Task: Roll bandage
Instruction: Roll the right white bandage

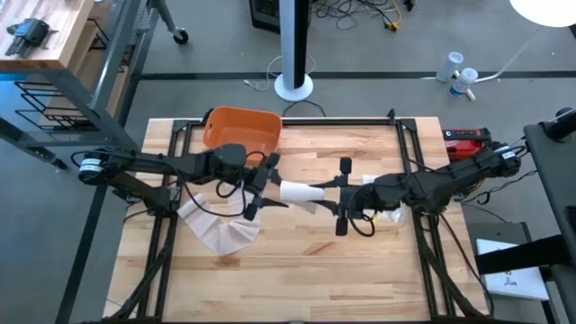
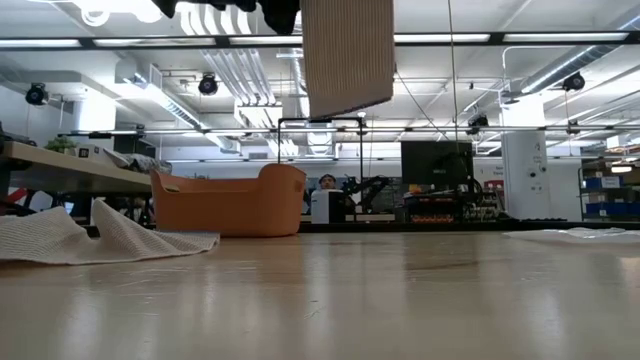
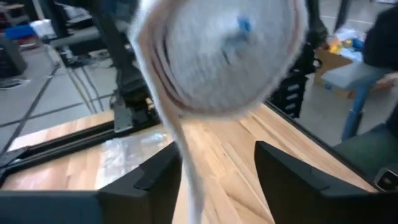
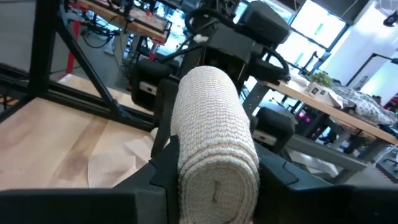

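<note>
The bandage roll (image 1: 301, 192), white and ribbed, hangs in the air over the middle of the table, with my right gripper (image 1: 342, 193) shut on it from the right. From the roll a loose strip (image 3: 186, 180) hangs down and ends in the air, apart from a crumpled cloth, which lies on the table at the near left. My left gripper (image 1: 263, 186) stands open just left of the roll and faces its flat end (image 3: 217, 56). The strip passes between its spread fingers, and I cannot tell whether it touches them. My right gripper pinches the roll's curved sides (image 4: 186, 155) between its two fingers, at the end nearest the table's right edge. The fingers come level from the right and lie along the roll. The roll (image 2: 345, 55) is lifted well clear of the table and points toward my left gripper.
An orange basket (image 1: 241, 129) stands at the far left of the table. A clear plastic wrapper (image 1: 389, 216) lies under my right arm. Black frame rails (image 1: 414, 162) run along the table's left, right and far sides.
</note>
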{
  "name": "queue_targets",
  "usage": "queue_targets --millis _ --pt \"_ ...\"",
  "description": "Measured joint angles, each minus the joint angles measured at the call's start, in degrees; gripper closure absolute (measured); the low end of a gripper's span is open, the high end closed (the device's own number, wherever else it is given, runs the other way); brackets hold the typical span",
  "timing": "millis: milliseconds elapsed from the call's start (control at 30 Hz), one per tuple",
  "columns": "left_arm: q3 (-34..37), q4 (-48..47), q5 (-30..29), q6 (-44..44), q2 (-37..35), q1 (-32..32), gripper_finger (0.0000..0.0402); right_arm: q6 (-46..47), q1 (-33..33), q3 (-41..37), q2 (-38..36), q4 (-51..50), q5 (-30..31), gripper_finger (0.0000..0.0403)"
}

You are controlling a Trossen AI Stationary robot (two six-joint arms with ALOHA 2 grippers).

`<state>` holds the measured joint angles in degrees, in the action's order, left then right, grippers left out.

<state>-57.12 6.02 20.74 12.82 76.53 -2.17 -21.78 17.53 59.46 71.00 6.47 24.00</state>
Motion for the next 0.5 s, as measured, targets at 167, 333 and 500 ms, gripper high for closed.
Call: queue_targets --millis 167,333,500 --pt "0.0 -0.9 -1.5 -1.4 -0.3 0.0 0.0160 0.6 -0.9 -1.0 0.5 -0.6 0.0 0.0281" --pt "0.0 -2.2 -2.2 -1.0 -0.2 0.0 0.0117 0.6 -1.3 -1.2 0.5 -0.2 0.0 0.0281" --pt "0.0 -6.5 -2.0 -0.7 -0.5 0.3 0.0106 0.1 -1.3 -1.2 0.5 -0.2 0.0 0.0281"
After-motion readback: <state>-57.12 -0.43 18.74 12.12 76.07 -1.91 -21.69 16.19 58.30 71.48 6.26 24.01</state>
